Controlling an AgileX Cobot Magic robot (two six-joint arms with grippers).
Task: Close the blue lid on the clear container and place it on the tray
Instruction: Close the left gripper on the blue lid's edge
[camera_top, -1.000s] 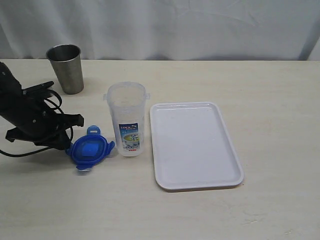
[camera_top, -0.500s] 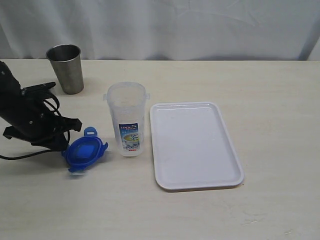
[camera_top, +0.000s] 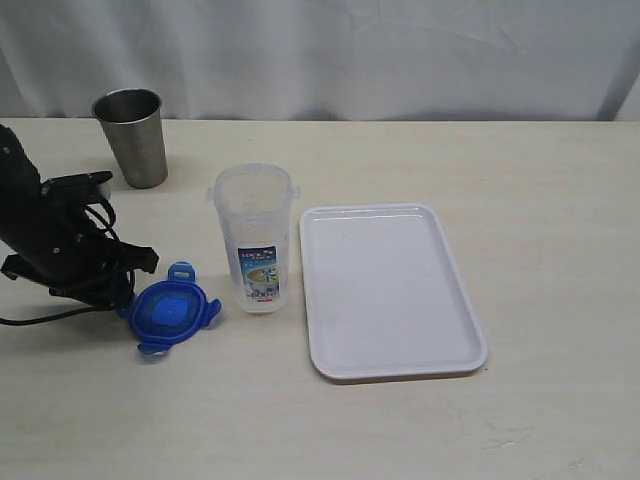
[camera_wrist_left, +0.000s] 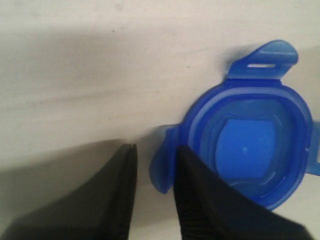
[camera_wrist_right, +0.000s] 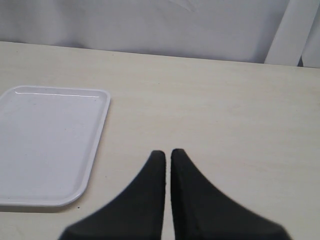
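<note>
My left hand (camera_wrist_left: 156, 152) sits slightly parted around a flap (camera_wrist_left: 160, 170) of the blue lid (camera_top: 170, 312), flat on the worktop (camera_top: 500, 150) beside the clear container (camera_top: 254, 235), so I'd pinch squarely before lifting; my right hand (camera_wrist_right: 167, 152) is closed, empty.

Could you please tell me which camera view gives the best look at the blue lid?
The left wrist view: the blue lid appears large and close, with one flap between the fingers. The exterior view shows it small, beside the clear container. The right wrist view does not show it.
</note>
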